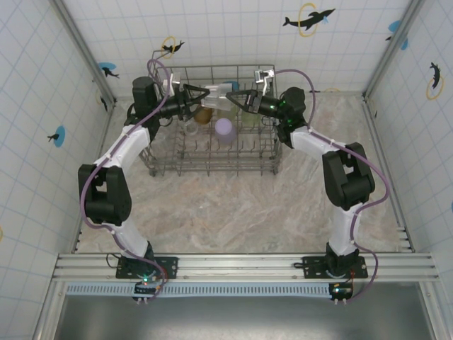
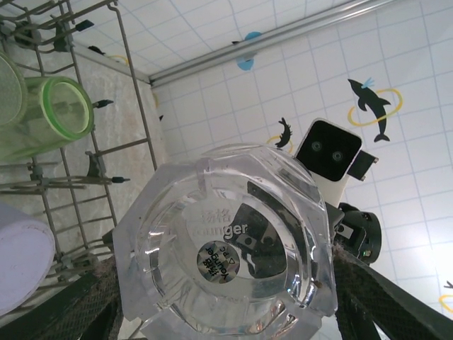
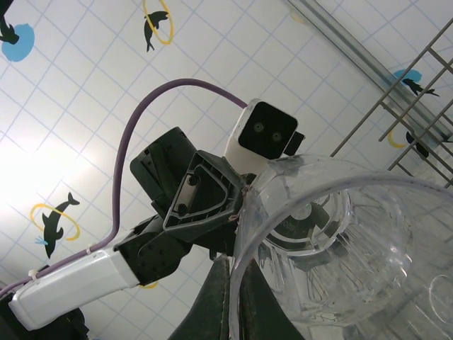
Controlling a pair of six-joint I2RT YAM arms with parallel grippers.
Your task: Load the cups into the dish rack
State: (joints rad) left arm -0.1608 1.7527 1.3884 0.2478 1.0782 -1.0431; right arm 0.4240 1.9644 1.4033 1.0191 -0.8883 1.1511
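Observation:
A clear cup [image 1: 219,94] hangs on its side above the back of the dish rack [image 1: 212,170], between both grippers. My right gripper [image 1: 237,99] is shut on the cup's rim [image 3: 244,234], with the wall pinched between its fingers [image 3: 216,304]. My left gripper [image 1: 205,95] straddles the cup's octagonal base [image 2: 226,248], its fingers [image 2: 386,301] not yet closed on it. Inside the rack sit a lilac cup [image 1: 225,129], an amber cup [image 1: 203,115] and a pale green cup [image 2: 60,113].
The rack's tall wire sides [image 2: 134,92] and upright tines stand directly below and beside both grippers. Tiled walls close in the table on the left, right and back. Marbled tabletop [image 1: 233,205] stretches in front of the rack.

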